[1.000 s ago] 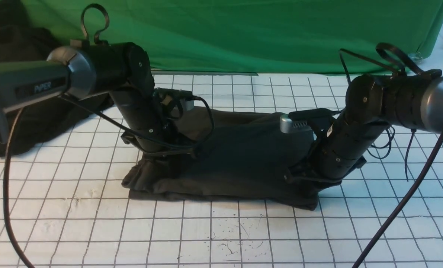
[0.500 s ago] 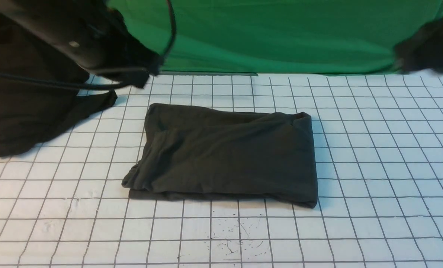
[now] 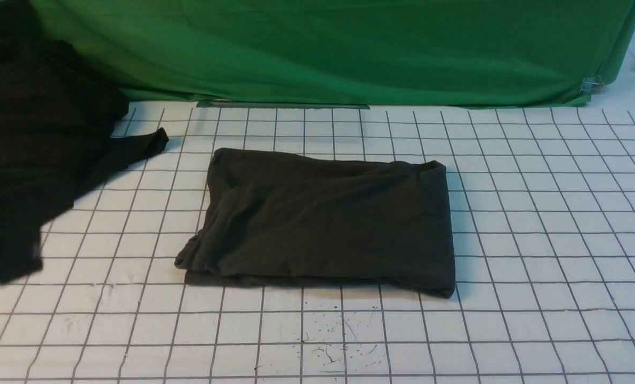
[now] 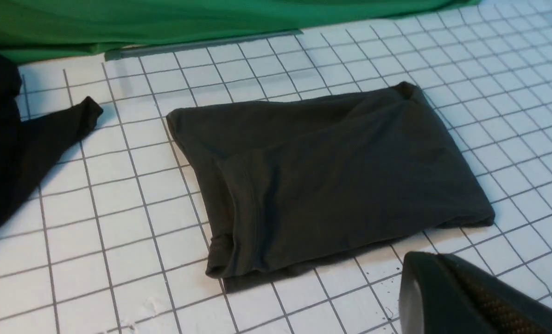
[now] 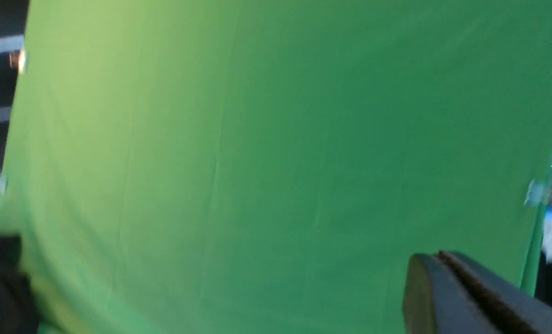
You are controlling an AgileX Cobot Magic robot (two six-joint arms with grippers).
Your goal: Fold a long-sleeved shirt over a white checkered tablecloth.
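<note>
Front view: the long-sleeved shirt is seen folded into a compact rectangle, lying flat near the middle of the white checkered tablecloth. A blacker garment heap is spread to its left, apart from it, before the green backdrop cloth. The left gripper is held above the tablecloth with jaws pressed together, empty. The right gripper, likewise closed and empty, is pointed at the backdrop.
</note>
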